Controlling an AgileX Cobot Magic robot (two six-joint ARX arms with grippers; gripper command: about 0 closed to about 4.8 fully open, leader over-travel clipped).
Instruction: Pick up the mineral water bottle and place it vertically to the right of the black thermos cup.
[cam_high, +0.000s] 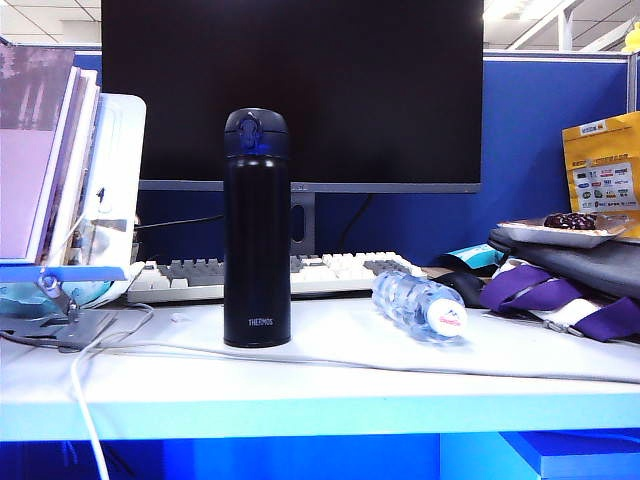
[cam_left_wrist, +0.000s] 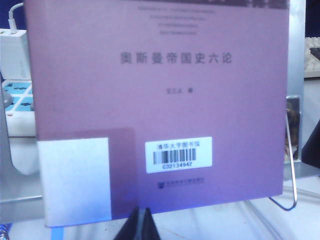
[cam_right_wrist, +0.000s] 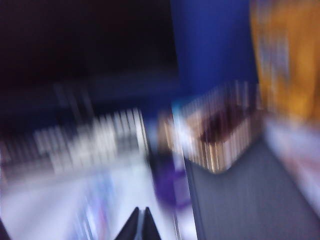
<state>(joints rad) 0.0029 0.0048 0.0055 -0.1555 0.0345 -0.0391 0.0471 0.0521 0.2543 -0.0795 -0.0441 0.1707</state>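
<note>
1. Exterior view: neither arm shows here. The black thermos cup (cam_high: 257, 228) stands upright on the white worktop (cam_high: 340, 385), in front of a keyboard (cam_high: 330, 272) and a dark monitor (cam_high: 300, 90). The mineral water bottle (cam_high: 418, 304) lies on its side just to the thermos's right, not touching it, with its white cap facing the camera. It is small, clear and ribbed, clearly shorter than the thermos. A white cable (cam_high: 300, 352) runs across the worktop in front of both.

2. Left wrist view: the left claw (cam_left_wrist: 141, 222) has its fingers pressed together with nothing between them, parked close before a purple book (cam_left_wrist: 160, 100) on a stand. Only part of the black thermos appears here, at the right edge.

3. Right wrist view: heavily smeared, so the arm looks to be on the move. The right claw (cam_right_wrist: 140, 225) shows its tips together, holding nothing. The keyboard and a dark bag (cam_right_wrist: 250, 200) are only blurs; I cannot pick out the bottle with any certainty.

4. The reach looks barely begun. To my eye, the right claw should open wide before descending, close across the bottle's ribbed middle, then tip it cap-up well clear of the thermos and cable.
</note>
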